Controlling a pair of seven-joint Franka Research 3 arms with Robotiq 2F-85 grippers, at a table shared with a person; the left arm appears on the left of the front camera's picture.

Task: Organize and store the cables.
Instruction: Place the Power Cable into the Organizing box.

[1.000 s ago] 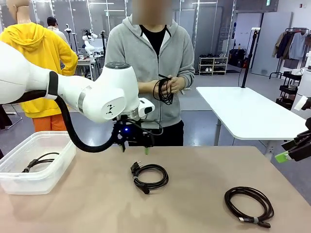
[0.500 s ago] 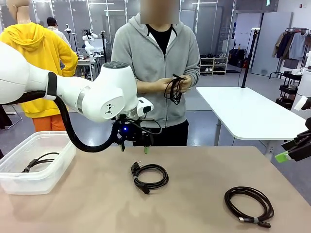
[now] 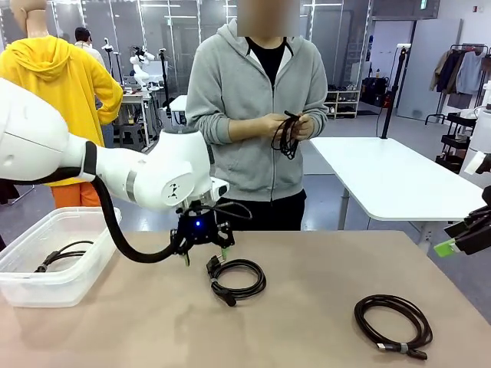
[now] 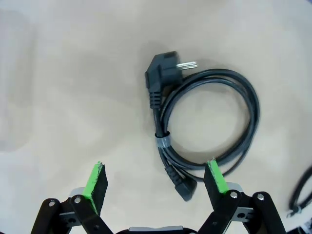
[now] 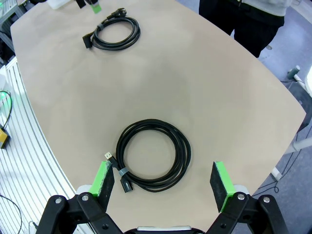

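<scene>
Front: the left gripper [image 3: 205,257] was held wide open, empty, just above the coiled power cable [image 3: 238,280] on the table [image 3: 322,261], apparently for pickup. Left wrist: the cable's banded side was lined up between the pads [image 4: 97,178]. Right wrist: the right gripper [image 5: 162,173] was held open, empty, over a second coil [image 5: 153,153].

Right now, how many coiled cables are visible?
4: one cable in the bin; power cable by the left gripper; banded cable on the table's right; fourth cable in the person's hands.

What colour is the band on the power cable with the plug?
Grey. The band shows best in the left wrist view.
</scene>
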